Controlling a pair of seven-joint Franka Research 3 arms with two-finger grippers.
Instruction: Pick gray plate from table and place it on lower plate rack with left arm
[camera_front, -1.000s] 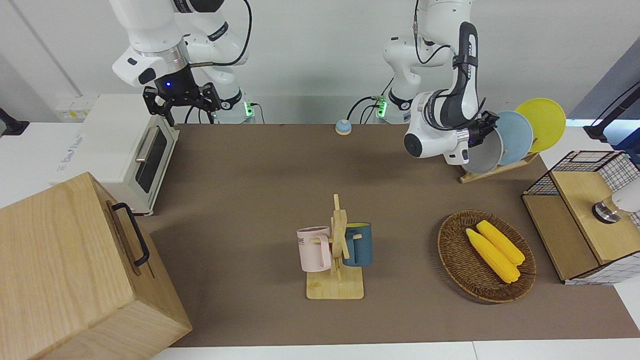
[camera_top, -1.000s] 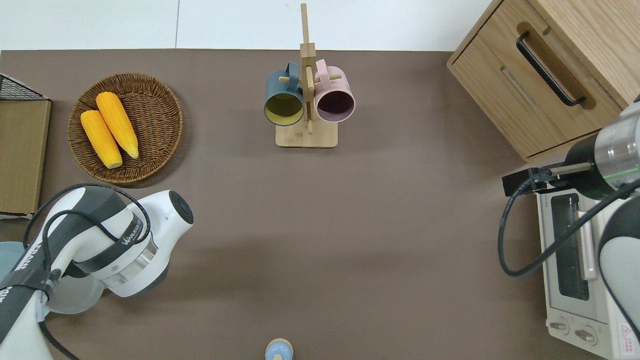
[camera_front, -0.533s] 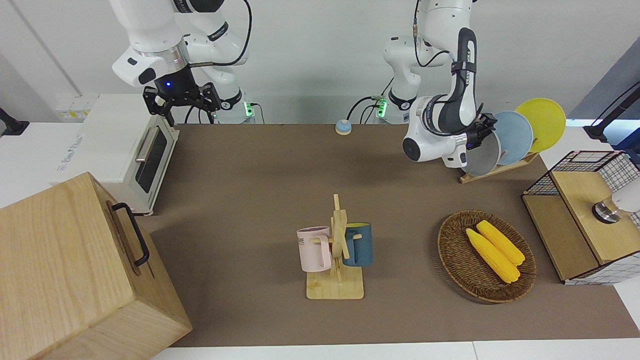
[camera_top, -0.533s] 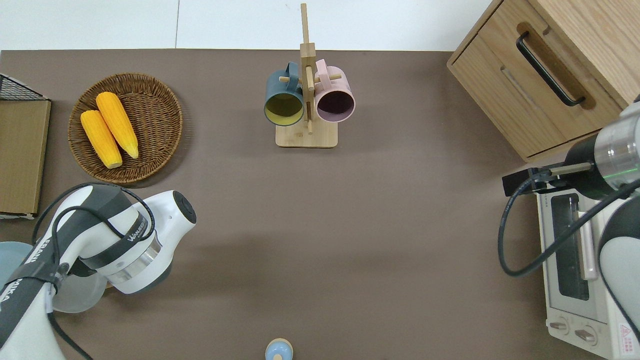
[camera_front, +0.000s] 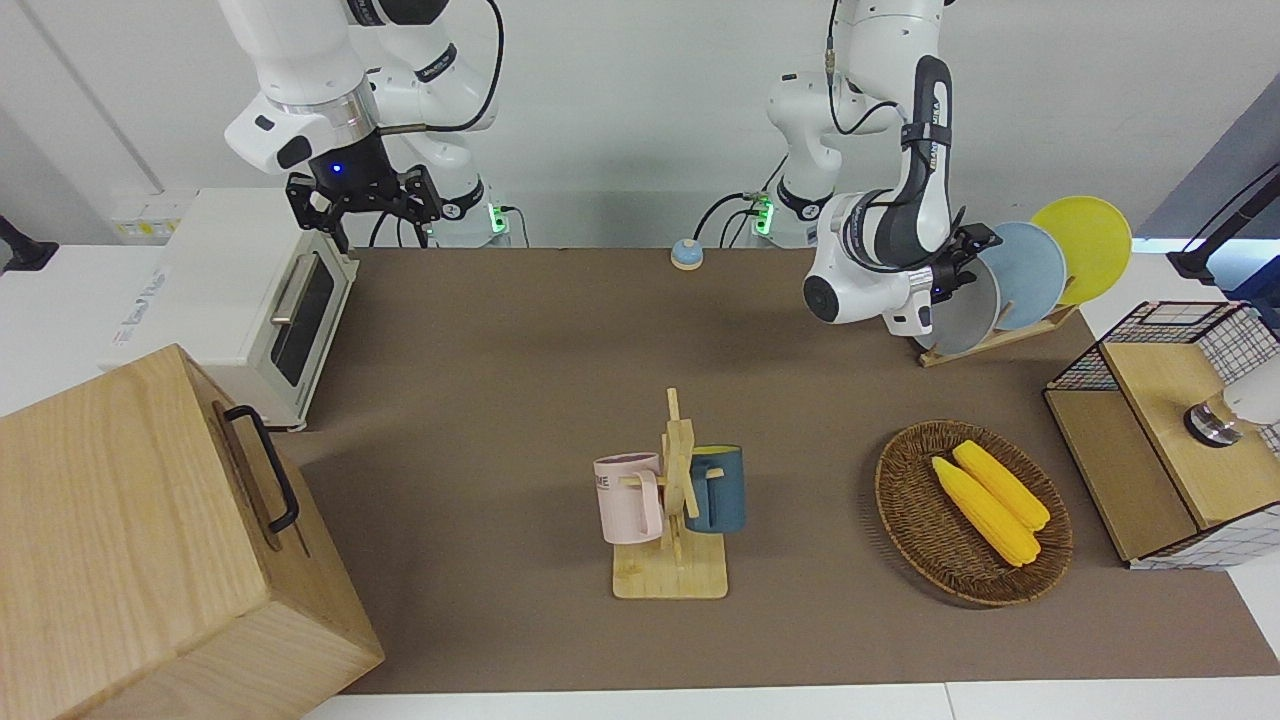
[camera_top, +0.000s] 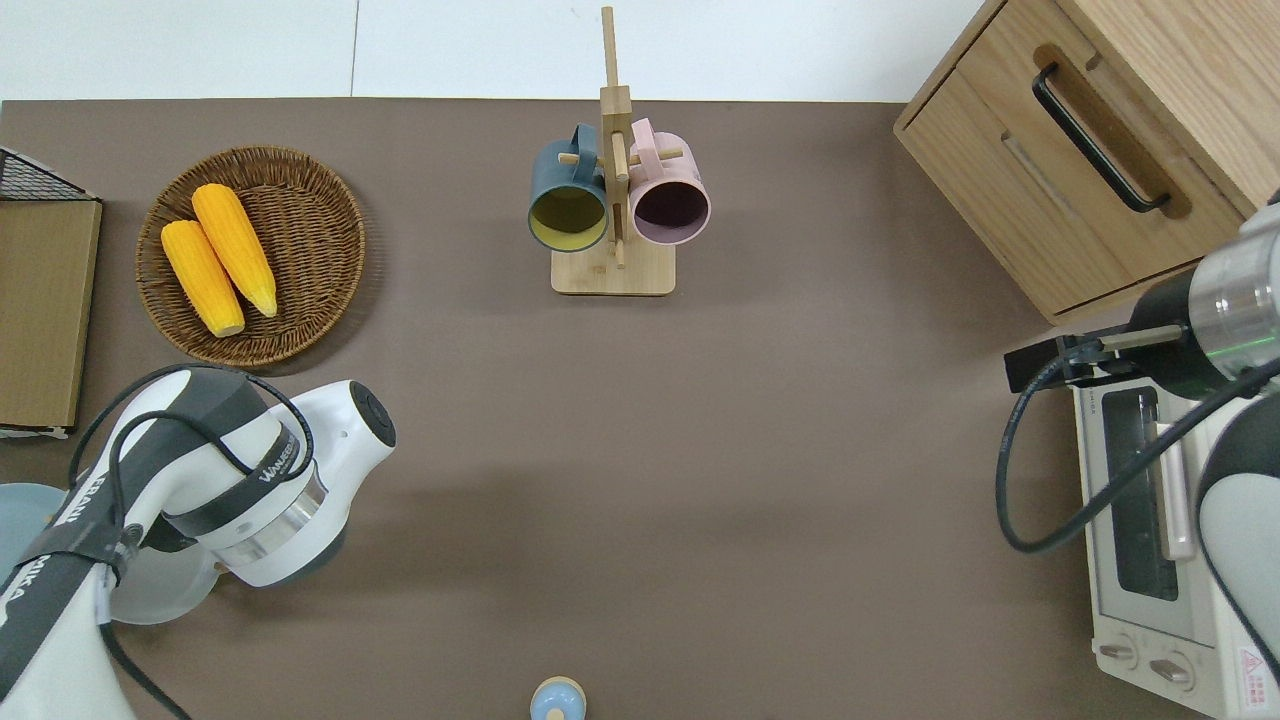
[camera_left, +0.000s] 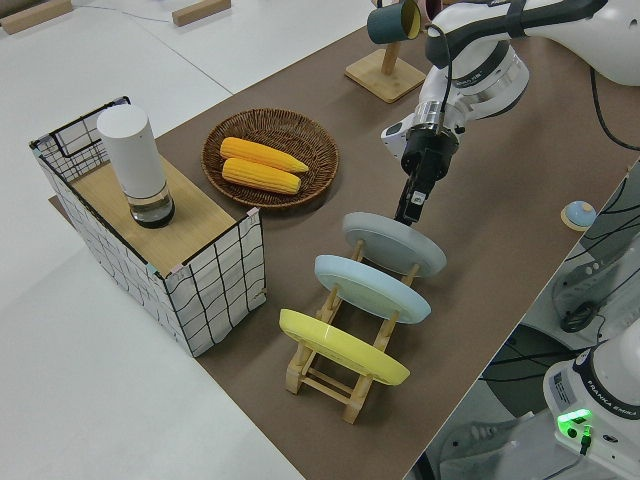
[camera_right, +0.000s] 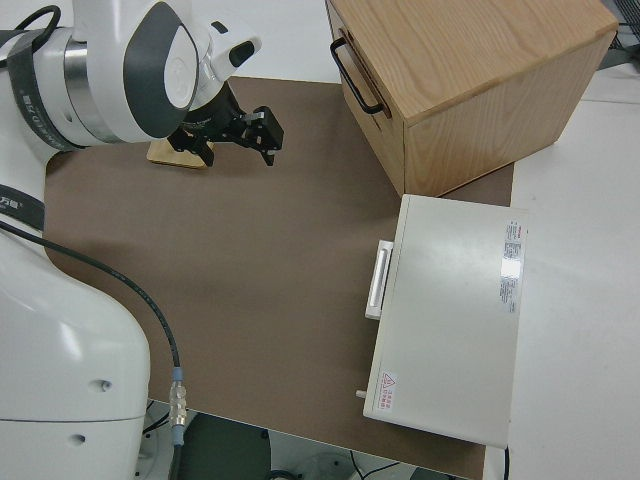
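Observation:
The gray plate (camera_front: 965, 315) leans in the lowest slot of the lower plate rack (camera_front: 985, 345), at the left arm's end of the table. It also shows in the left side view (camera_left: 395, 245) and partly under the arm in the overhead view (camera_top: 150, 600). My left gripper (camera_left: 410, 208) points down at the plate's upper rim, and its narrow fingers are opening at the rim. The gripper also shows in the front view (camera_front: 965, 258). A light-blue plate (camera_left: 370, 288) and a yellow plate (camera_left: 340, 348) fill the higher slots. My right arm is parked, its gripper (camera_front: 365, 205) open.
A wicker basket with two corn cobs (camera_front: 975, 510) lies farther from the robots than the rack. A wire crate (camera_front: 1170, 430) stands beside it. A wooden mug stand (camera_front: 672, 500) holds two mugs mid-table. A toaster oven (camera_front: 250, 300) and wooden cabinet (camera_front: 150, 540) stand at the right arm's end.
My left arm has shifted slightly toward mid-table, and more of the gray plate shows from under it in the overhead view. The right arm has not moved.

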